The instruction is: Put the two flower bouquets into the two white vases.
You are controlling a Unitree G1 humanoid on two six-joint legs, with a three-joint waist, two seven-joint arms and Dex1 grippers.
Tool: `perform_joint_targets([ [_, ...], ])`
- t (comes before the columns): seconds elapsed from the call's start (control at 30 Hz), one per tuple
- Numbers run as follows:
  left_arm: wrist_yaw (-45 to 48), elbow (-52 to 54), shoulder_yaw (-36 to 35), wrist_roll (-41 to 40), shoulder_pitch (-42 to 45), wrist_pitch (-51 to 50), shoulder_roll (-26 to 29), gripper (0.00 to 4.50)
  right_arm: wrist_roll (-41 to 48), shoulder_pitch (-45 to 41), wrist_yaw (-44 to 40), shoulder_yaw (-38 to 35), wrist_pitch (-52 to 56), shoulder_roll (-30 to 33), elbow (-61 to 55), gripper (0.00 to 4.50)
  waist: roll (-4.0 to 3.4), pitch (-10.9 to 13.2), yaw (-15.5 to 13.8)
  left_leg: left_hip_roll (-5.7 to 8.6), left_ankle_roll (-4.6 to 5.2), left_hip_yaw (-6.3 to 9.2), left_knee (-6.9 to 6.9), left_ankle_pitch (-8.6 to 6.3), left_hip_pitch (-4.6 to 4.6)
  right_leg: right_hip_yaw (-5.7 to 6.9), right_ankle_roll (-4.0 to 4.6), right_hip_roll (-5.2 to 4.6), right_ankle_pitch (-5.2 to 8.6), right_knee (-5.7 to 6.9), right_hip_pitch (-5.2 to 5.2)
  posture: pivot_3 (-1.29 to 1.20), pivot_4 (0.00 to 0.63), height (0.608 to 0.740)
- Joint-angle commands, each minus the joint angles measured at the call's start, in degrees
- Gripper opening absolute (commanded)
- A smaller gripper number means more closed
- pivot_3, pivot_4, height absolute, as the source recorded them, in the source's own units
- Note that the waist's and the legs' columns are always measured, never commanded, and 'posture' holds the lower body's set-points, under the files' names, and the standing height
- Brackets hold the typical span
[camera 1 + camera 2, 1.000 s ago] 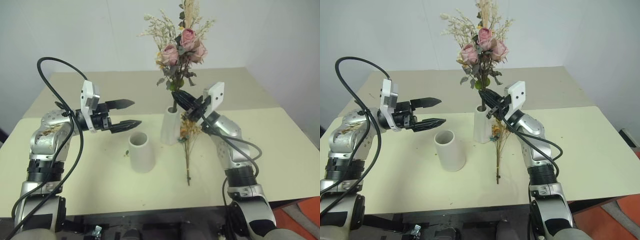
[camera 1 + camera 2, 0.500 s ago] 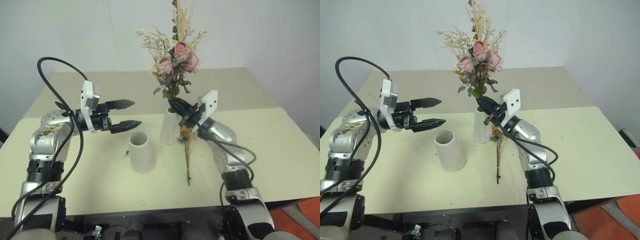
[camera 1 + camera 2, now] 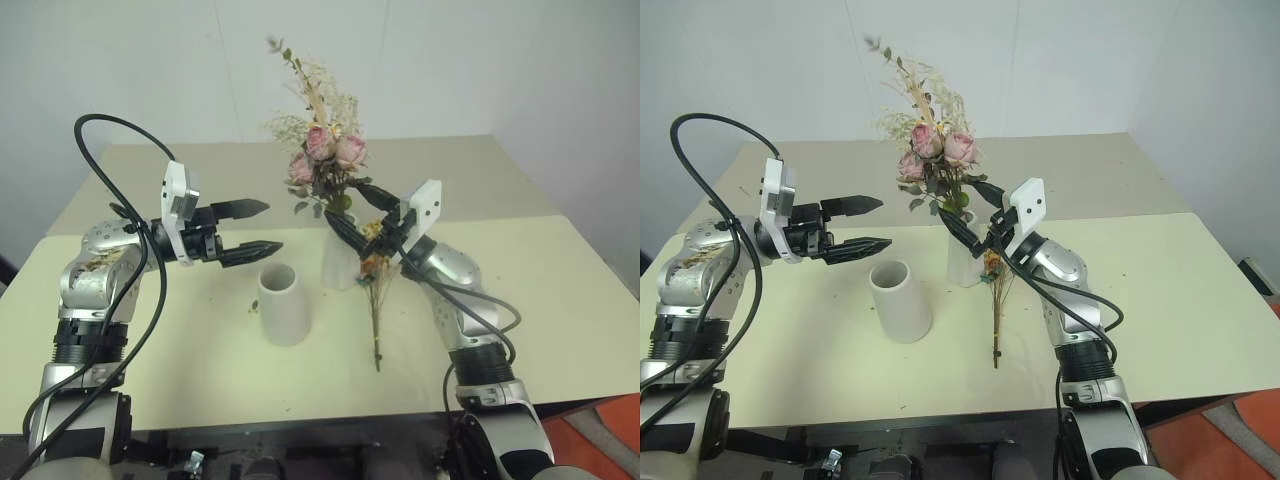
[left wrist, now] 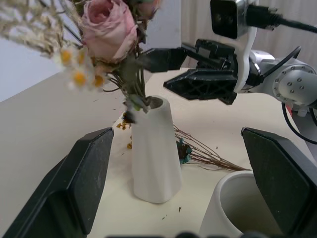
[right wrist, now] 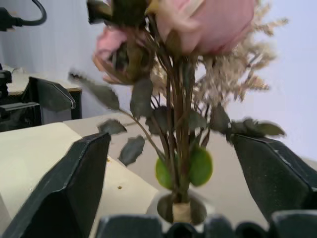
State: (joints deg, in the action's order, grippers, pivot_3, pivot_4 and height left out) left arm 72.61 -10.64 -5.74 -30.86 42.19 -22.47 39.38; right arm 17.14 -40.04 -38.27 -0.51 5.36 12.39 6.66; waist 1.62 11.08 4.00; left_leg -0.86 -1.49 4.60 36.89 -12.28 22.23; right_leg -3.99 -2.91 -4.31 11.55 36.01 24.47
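**Rose bouquet in tall vase, right gripper released**

- Pale cream table (image 3: 560,300)
- Pink rose bouquet with green leaves (image 3: 325,160): stems in taller slim white cone vase (image 3: 340,255)
- Shorter, wider white cone vase (image 3: 283,303): empty
- Yellow dried-flower bunch on thin brown stems (image 3: 376,300): lying on table
- Right gripper (image 3: 362,210): fingers spread wide around the stems, holding nothing
- Left gripper (image 3: 255,227): parted, empty

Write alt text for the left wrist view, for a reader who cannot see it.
A bouquet of pink roses with green leaves stands with its stems in the mouth of a tall, slim matte white cone vase on a cream table. The right gripper hangs open beside the stems, and thin brown stems lie behind a second white vase's rim.
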Motion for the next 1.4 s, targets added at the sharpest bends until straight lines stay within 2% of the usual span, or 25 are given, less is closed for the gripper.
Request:
perform_joint_targets([
  [0.03,0.03,1.0,-0.44,-0.19,0.96,0.38,0.14,4.5,2.7,0.22,-0.36,-1.32,3.55,2.21,-6.31,4.48,0.0,0.0,-0.03,0.0,0.0,0.0,0.0,0.0,0.01,0.0,0.0,0.0,0.0,0.0,0.0,0.0,0.15,0.74],
  [0.47,1.16,0.71,-0.23,-0.36,1.21,0.64,-0.23,4.5,9.79,7.9,-4.21,-4.79,22.65,20.09,-22.87,4.48,0.01,0.0,-0.03,0.01,0.0,0.0,0.01,0.0,0.03,0.0,-0.27,-0.01,0.17,-0.05,-0.02,0.0,0.15,0.74],
  [0.53,1.83,0.53,-0.24,-0.35,1.18,0.8,0.01,4.5,11.97,7.91,-3.04,-5.05,30.88,23.21,-25.11,4.48,0.01,0.0,-0.01,0.0,0.0,0.0,0.01,0.0,0.02,-0.01,-0.28,0.0,0.17,-0.05,-0.03,0.0,0.15,0.74],
  [0.67,3.64,0.59,-0.5,-0.52,1.48,0.91,0.96,4.5,15.13,3.62,2.64,-2.53,57.26,28.57,-26.04,4.48,0.02,0.0,-0.15,0.01,0.0,0.0,0.04,0.0,0.03,0.0,-0.28,-0.02,0.18,-0.06,-0.05,0.0,0.15,0.74],
  [0.8,6.32,0.44,-0.57,-1.04,1.93,0.55,2.27,4.5,17.11,-1.18,7.04,-2.18,73.48,26.06,-24.1,4.48,0.02,0.0,-0.07,-0.02,0.0,0.0,0.02,0.0,0.02,0.0,-0.25,0.01,0.19,-0.08,-0.04,0.0,0.15,0.74],
  [0.97,7.69,2.15,-1.57,-2.7,1.63,-0.55,3.25,4.5,16.87,-4.74,9.82,-0.78,84.14,22.48,-21.03,4.48,0.02,0.0,-0.2,0.01,0.01,0.0,0.03,0.0,0.09,0.0,-0.25,-0.02,0.18,-0.14,-0.03,0.0,0.15,0.74],
  [1.17,6.16,4.21,-2.85,-3.23,0.27,-1.06,3.93,4.5,15.11,-5.81,12.0,1.94,85.24,18.61,-17.19,4.48,0.01,0.0,-0.23,0.01,0.01,0.0,0.03,0.0,0.11,0.01,-0.26,-0.02,0.18,-0.14,-0.01,0.0,0.15,0.74],
  [1.4,3.93,6.77,-4.31,-4.09,-1.57,-1.75,4.29,4.5,10.25,-5.36,13.49,9.03,78.33,15.64,-10.24,4.48,0.01,0.0,0.04,0.0,0.01,0.0,0.03,0.0,0.1,0.0,-0.28,-0.01,0.19,-0.11,0.02,0.0,0.15,0.74],
])
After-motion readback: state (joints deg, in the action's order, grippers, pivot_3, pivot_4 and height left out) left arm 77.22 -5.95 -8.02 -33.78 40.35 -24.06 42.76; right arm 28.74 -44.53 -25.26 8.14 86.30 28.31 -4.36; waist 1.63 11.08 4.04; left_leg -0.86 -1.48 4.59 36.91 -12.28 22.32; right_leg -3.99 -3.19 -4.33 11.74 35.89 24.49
